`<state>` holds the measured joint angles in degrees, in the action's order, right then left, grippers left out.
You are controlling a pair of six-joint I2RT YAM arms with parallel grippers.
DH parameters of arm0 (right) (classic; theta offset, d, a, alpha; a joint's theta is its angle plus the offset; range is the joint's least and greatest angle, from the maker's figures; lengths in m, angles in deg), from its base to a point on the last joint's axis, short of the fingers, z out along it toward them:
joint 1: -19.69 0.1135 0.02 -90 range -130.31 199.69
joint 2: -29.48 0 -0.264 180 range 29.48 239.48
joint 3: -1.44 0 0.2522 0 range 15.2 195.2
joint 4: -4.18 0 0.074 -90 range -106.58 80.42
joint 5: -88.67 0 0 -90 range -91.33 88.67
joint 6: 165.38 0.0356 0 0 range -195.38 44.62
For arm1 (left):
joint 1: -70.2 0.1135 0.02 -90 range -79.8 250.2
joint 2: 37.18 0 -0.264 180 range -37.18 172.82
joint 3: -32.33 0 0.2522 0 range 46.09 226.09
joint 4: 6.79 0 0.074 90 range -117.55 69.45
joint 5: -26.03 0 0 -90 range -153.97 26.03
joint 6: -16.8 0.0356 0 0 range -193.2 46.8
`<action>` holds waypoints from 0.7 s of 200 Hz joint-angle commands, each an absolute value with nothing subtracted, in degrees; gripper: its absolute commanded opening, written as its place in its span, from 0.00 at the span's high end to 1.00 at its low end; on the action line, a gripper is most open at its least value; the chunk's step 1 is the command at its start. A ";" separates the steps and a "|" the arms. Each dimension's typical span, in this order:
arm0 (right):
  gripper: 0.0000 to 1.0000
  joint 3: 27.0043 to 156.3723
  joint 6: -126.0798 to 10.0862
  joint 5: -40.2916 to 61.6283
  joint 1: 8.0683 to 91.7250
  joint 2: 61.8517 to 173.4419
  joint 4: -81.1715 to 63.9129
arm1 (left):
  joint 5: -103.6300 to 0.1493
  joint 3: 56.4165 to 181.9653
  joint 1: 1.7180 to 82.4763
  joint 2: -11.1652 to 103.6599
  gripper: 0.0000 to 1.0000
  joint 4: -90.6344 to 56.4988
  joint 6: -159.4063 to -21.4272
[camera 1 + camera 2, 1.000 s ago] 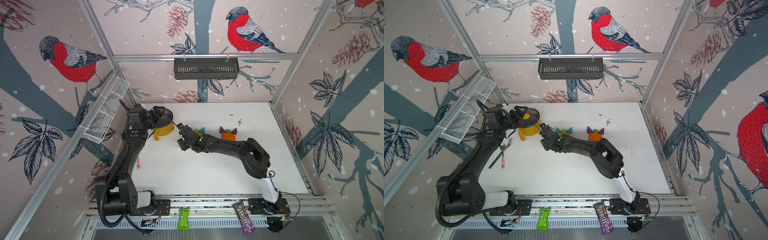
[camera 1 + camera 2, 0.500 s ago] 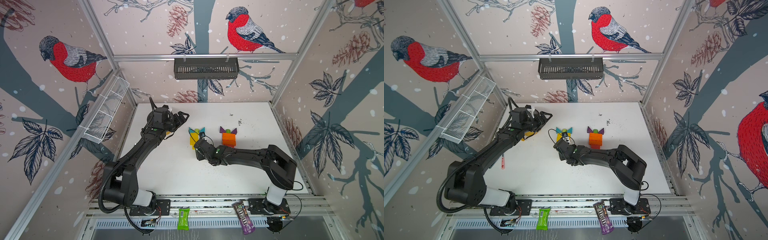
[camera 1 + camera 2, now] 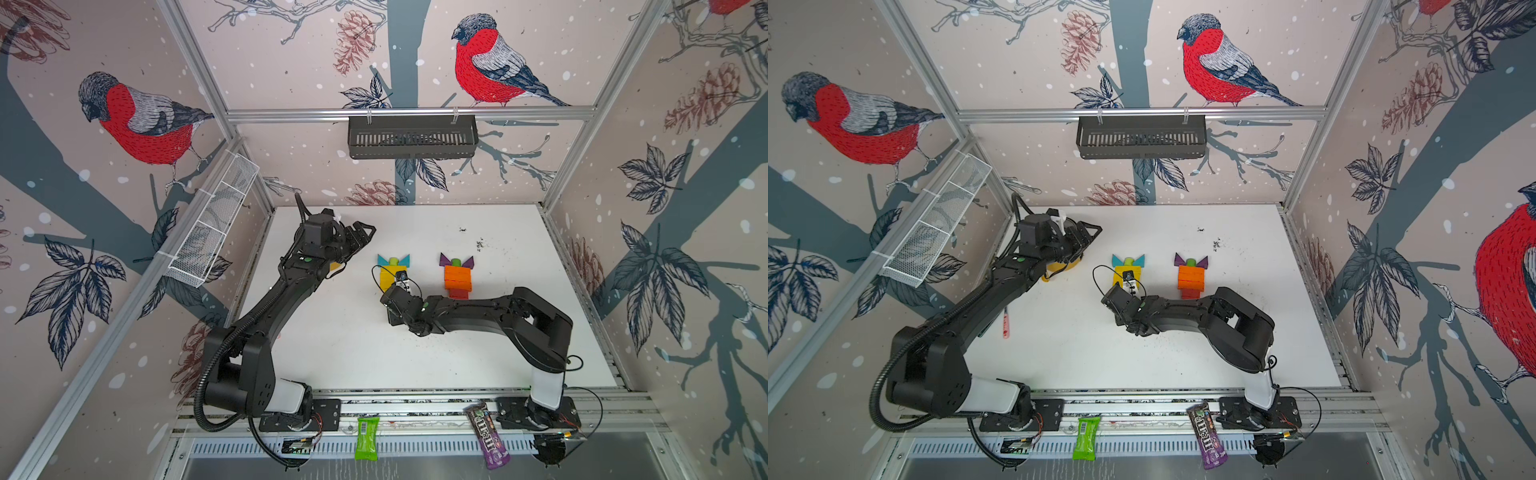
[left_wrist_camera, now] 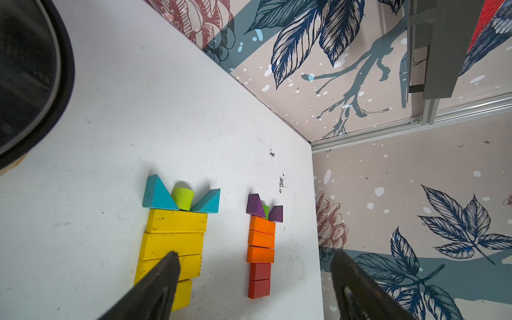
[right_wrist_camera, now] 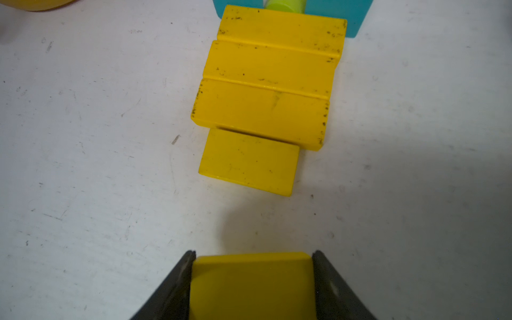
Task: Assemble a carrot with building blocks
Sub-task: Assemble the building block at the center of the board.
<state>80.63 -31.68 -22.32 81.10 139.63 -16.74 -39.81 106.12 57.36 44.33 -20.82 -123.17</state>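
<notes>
Yellow blocks [image 5: 266,83] matt, scuffed; table [image 5: 83,166] scratched.

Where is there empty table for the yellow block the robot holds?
Bare table lies between the right gripper, shut on the yellow block, and the tip of the yellow carrot. The front by the mounting rail is free. Only a narrow lane separates the yellow carrot from the orange carrot; the corner by the yellow pot is crowded.

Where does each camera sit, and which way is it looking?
Both top views: high above the front, looking down at the table, left arm, right arm, yellow carrot, orange carrot.
Left wrist: on the left arm, looking past its open jaws at both carrots.
Right wrist: low over the table; its jaws grip a yellow block, facing the yellow carrot.
Shared: all four show the yellow carrot.
</notes>
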 commanded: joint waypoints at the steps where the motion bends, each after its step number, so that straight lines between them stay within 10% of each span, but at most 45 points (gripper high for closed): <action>1: 0.43 81.26 -30.47 -22.95 81.31 140.58 -16.03 | -39.44 106.26 57.50 44.29 0.14 -19.37 -123.12; 140: 0.29 77.52 -30.32 -19.82 81.47 136.12 -12.98 | -37.23 106.32 57.83 45.08 0.14 -18.59 -124.00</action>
<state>78.64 -30.19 -20.62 81.41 139.15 -14.73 -38.08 106.12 57.95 45.43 -20.36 -123.85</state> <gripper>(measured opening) 0.711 0.862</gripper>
